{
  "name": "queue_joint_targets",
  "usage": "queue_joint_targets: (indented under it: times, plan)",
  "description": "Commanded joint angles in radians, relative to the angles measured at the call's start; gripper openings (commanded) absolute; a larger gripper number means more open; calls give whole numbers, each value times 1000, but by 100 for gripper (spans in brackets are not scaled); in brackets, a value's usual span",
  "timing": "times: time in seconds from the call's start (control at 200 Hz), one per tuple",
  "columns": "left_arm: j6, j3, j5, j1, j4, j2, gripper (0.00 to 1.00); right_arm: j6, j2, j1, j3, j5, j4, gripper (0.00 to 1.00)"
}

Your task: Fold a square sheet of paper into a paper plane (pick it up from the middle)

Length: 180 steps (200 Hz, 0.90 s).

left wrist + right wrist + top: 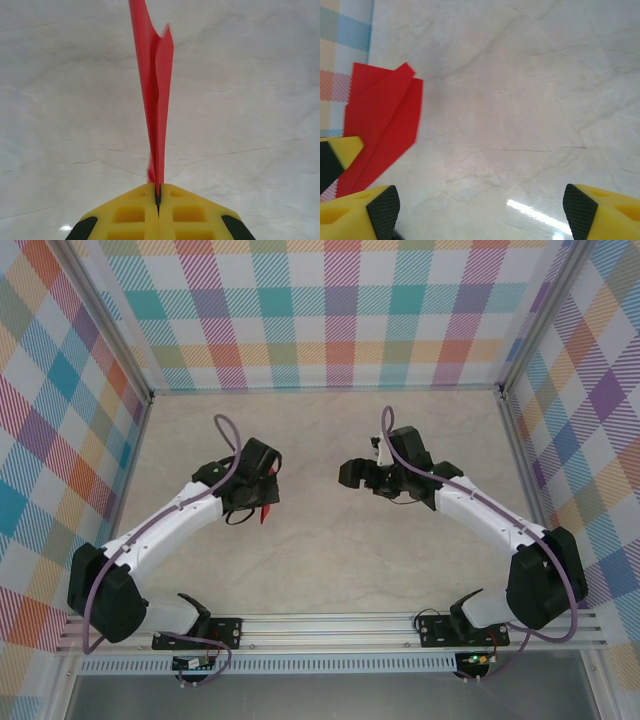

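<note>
Left wrist cam: left gripper (158, 192) was closed flat on the lower edge of the red paper sheet (156, 100), yellow pads pressed together with no gap visible. The sheet stood edge-on to the lens, already folded into at least two layers. It rose from the pinch and leaned slightly left, clear of the table (260, 100).

Right wrist cam: right gripper (480, 212) stood wide open with nothing between the pads. The sheet sat off to that cam's left, beside the pads and not between them. It showed a broad folded face with a layered top corner.

Top cam: both grippers sat near mid-table, facing each other with a gap between. I could see a red sliver just under the left one.

Handling, my est.:
- Very light and thin, so no load on the arm. It will flutter or droop if moved fast.
- Floppy across a single layer, stiffer along creases and where layers stack.
- Smooth surface, so a thin pinch can slip. Hard clamping will add unwanted creases, and pulling against the other grip could tear it.
- Best hold pt.: on the stacked layers next to a crease, pads flat to the face. Avoid a free corner or single-layer flap.
- For the right arm: approach the broad face square-on and close well apart from the left pinch.
</note>
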Motion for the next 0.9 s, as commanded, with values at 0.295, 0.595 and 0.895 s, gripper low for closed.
queue_joint_targets:
  times: [0.295,0.595,0.895]
  plan:
    - [6,159,-328,-136,-192,341,3,39,-46,-2,-49,216,-112,88]
    - [-21,106,116,-135,118,435,22,40,-89,-2,-84,260,-146,89]
    - [-64,53,274,-87,211,272,59,39,-78,5,-111,206,-102,88]
